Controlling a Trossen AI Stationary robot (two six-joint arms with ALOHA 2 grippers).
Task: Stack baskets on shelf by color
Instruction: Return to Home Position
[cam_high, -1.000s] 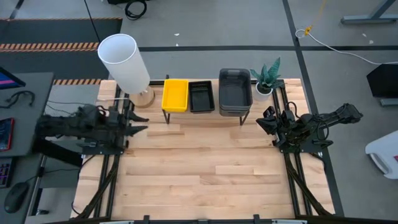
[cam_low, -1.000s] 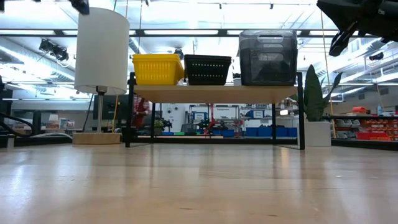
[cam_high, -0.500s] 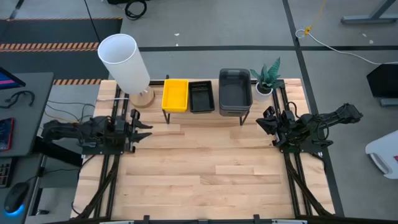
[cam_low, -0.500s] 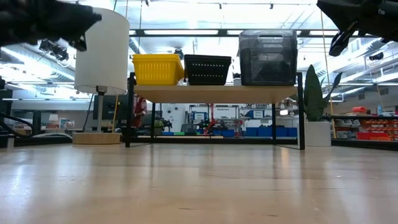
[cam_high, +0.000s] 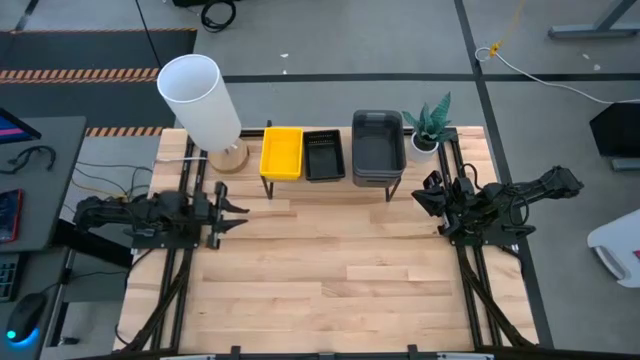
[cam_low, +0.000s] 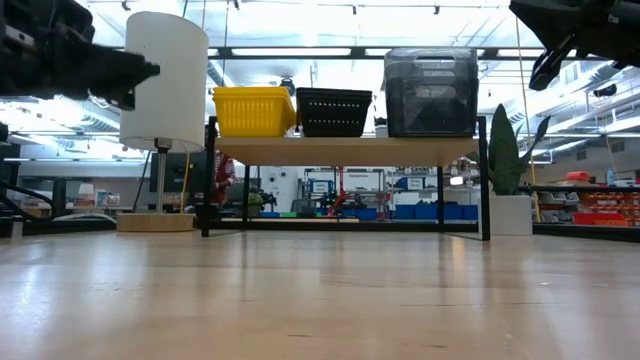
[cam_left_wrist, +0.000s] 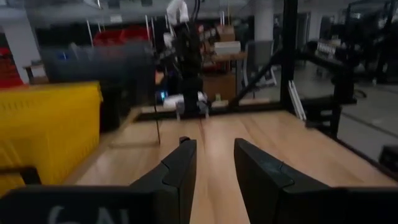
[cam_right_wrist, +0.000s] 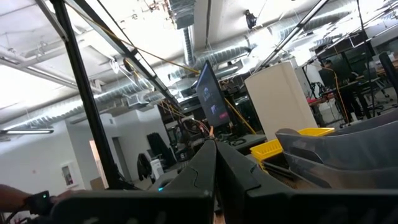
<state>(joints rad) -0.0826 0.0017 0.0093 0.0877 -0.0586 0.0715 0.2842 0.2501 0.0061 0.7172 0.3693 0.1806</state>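
- As no basket lies loose on the tabletop (cam_high: 340, 290) in front of the shelf (cam_low: 345, 151), the sorting itself looks done, I'd judge. Only parking the arms seems left.
- left gripper (cam_high: 234, 214): off the shelf's left end and nearer the front than it, well above the wood, pointing across the table. Fingers apart w/ a moderate gap, nothing btwn them. Arm looks not quite tucked in.
- right gripper (cam_high: 422, 197): off the shelf's right end, just in front of it, arm folded by the table edge. Fingers pressed together, empty. Prob. parked already.
- On the shelf, from its left end to its right: yellow stack (cam_low: 257, 110), black stack (cam_low: 335, 111), grey stack (cam_low: 431, 92). One colour per pile, all three in a row on the plank.
- Yellow & black sit side by side, can't tell if touching. Grey stands a little apart, toward the shelf's right end.
- Looks: yellow is bright w/ latticed walls. Black is slotted, approx. the same height as yellow. Grey is smoky, see-through, w/ rounded corners, and is the biggest & tallest pile.
- Count per pile: can't tell from these views.
- All piles sit level, no lean.
- Farther back: lamp (cam_low: 164, 80) by the shelf's left end, plant (cam_low: 503, 150) by its right end. Neither touches a basket.
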